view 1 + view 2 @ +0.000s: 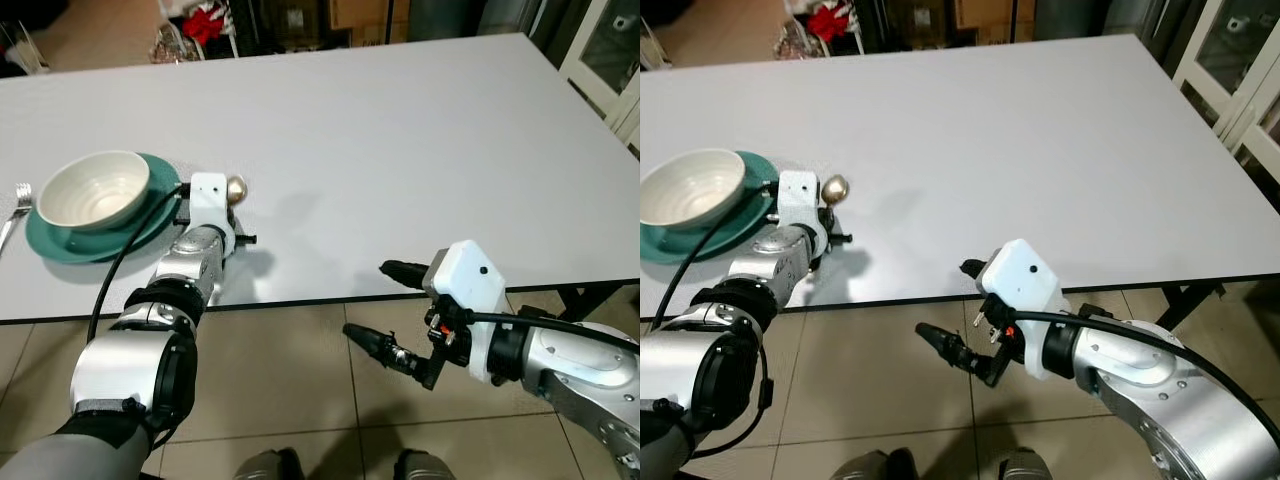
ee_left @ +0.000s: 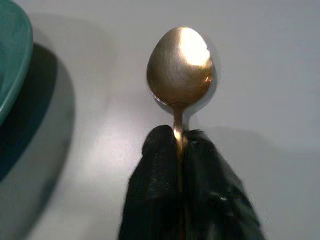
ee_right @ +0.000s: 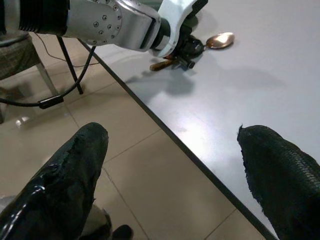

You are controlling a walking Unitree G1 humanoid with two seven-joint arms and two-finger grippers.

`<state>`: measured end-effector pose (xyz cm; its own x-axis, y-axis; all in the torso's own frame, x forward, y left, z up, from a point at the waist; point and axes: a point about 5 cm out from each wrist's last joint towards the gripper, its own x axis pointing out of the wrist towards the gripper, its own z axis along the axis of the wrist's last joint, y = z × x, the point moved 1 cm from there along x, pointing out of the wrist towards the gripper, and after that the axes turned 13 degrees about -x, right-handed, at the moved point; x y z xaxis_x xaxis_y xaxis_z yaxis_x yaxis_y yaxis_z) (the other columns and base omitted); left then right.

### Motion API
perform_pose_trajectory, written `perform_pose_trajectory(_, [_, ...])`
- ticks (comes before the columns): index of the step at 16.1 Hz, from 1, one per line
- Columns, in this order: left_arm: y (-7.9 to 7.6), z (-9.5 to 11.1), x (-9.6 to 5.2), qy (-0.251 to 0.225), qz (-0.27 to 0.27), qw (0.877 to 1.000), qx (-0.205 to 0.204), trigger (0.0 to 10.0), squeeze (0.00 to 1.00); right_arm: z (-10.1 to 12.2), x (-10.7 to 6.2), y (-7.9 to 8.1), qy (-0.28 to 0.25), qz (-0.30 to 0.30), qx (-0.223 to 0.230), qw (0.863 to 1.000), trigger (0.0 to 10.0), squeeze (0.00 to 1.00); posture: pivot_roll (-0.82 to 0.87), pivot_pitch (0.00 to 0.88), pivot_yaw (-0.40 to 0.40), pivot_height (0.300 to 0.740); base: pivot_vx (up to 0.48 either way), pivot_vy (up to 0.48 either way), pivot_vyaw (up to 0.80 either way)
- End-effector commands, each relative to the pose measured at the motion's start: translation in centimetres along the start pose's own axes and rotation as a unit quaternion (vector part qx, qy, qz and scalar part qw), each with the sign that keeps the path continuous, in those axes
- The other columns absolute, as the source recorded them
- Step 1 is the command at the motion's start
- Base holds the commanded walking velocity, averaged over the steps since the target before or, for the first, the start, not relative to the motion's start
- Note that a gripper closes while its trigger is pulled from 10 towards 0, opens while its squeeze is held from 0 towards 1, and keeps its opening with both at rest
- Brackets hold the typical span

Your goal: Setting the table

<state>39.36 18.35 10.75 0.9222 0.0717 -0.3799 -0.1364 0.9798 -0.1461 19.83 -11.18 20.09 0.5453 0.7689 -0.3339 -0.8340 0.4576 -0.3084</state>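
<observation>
Item, place setting in progress on a white table (image 1: 400, 130): a cream bowl (image 1: 95, 188) is sitting on a teal plate (image 1: 150, 225) near the table's left front corner, with a fork (image 1: 14, 212) lying just beyond the plate's left side. The left gripper (image 2: 181, 150) is reaching over the front edge of the table and pinching the neck of a gold spoon (image 2: 180, 65) between its closed black fingers (image 2: 150, 180), the spoon's bowl pointing away from the robot and sitting low over the tabletop just to the right of the plate; whether the spoon is already touching the surface cannot be told. The right gripper (image 1: 395, 315) is hanging idle above table height, just in front of the table edge, its two fingers spread wide and holding nothing. Risks, as judged: the grip is falling close to the spoon's bowl, so the long handle behind the fingers is likely lying toward the table's front edge, and a release made too near that edge could be letting the spoon tip off onto the floor. A sideways drift to the left could be knocking the spoon or wrist against the plate rim and shifting the bowl. Letting go while the spoon is tilted could be leaving it skewed to the plate.
</observation>
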Motion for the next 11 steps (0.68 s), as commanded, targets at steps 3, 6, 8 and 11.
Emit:
perform_pose_trajectory(3, [1.3, -1.8, -0.2, 0.033, 0.024, 0.999, -0.009, 10.0, 1.00, 0.6, 0.0, 0.4, -0.011, 0.008, -0.003, 1.000, 10.0, 0.00, -0.24, 0.173, 0.105, 0.740, 0.000, 0.000, 0.00])
perform_pose_trajectory(6, [0.5, 1.0, 0.0, -0.024, -0.014, 0.999, -0.022, 10.0, 1.00, 0.8, 0.2, -0.1, -0.017, 0.003, -0.004, 1.000, 10.0, 0.00, -0.23, 0.135, 0.112, 0.740, 0.000, 0.000, 0.00])
perform_pose_trajectory(8, [-0.5, 3.2, -0.1, -0.071, -0.058, 0.996, -0.016, 10.0, 1.00, 1.0, 0.4, -0.4, -0.024, -0.001, -0.006, 1.000, 10.0, 0.00, -0.22, 0.099, 0.112, 0.740, 0.000, 0.000, 0.00])
perform_pose_trajectory(11, [-2.4, 7.7, -1.2, -0.175, -0.145, 0.973, -0.030, 10.0, 0.58, 1.0, 0.8, -1.0, -0.031, -0.029, -0.006, 0.999, 10.0, 0.00, -0.19, 0.016, 0.122, 0.740, 0.000, 0.000, 0.00])
